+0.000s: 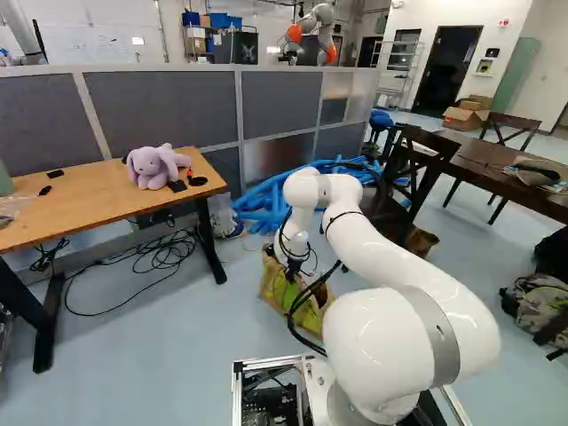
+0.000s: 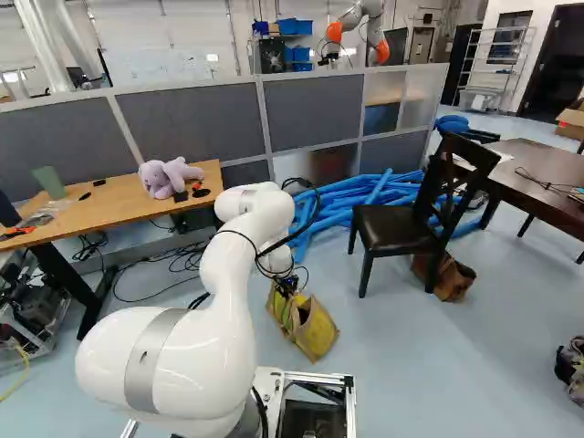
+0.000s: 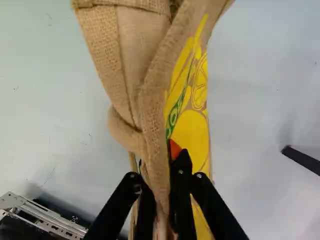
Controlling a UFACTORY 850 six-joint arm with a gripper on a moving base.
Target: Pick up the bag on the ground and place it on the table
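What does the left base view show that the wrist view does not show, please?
Only the left base view: the lavender plush rabbit on the wooden table, and the blue tubes.
Only the wrist view: both fingers of the tool clearly, closed on a fold of the burlap bag.
Both: this bag with its yellow print, the floor, the base's metal frame.

Bag (image 3: 135,45) = rough, matt woven cloth; arm (image 1: 377,333) smooth & glossy w/ metal-look band (image 1: 441,342); tabletop (image 1: 98,191) smooth, wood-look.
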